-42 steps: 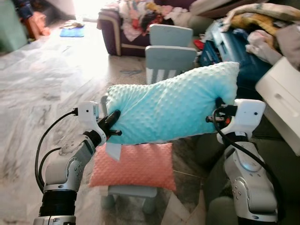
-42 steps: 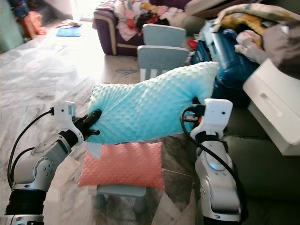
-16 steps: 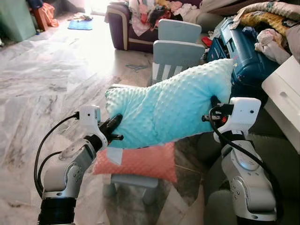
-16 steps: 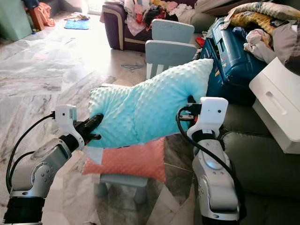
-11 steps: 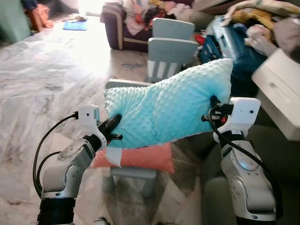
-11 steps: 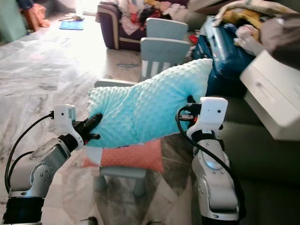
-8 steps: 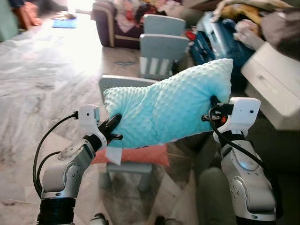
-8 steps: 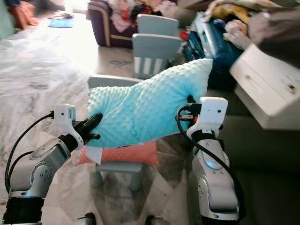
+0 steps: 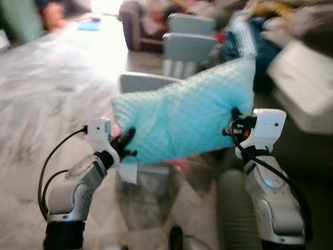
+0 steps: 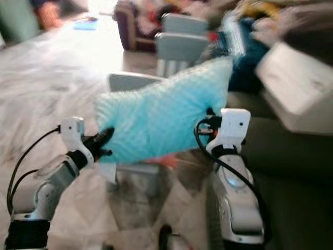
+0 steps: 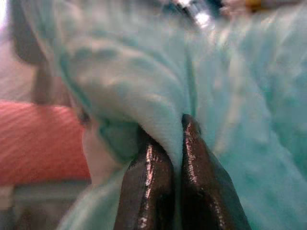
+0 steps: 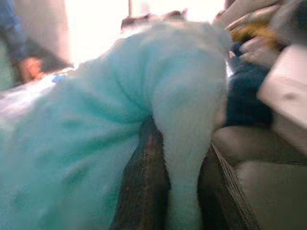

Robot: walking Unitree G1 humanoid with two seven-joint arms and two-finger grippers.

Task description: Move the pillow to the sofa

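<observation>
I see the pillow (image 9: 182,114) spanning between my arms, left gripper (image 9: 126,139) at its left end, right gripper (image 9: 235,115) at its right. Below it stands a small stool (image 9: 136,83). Behind that are two chairs (image 9: 188,41); the sofa (image 10: 291,156) lies to my right.

The turquoise pillow (image 9: 184,117) spans the gap between my arms, blocking my forward reach. Under it stands a small grey stool (image 9: 136,82); grey chairs (image 9: 188,39) crowd beyond. Marble floor (image 9: 47,99) lies open leftward.
</observation>
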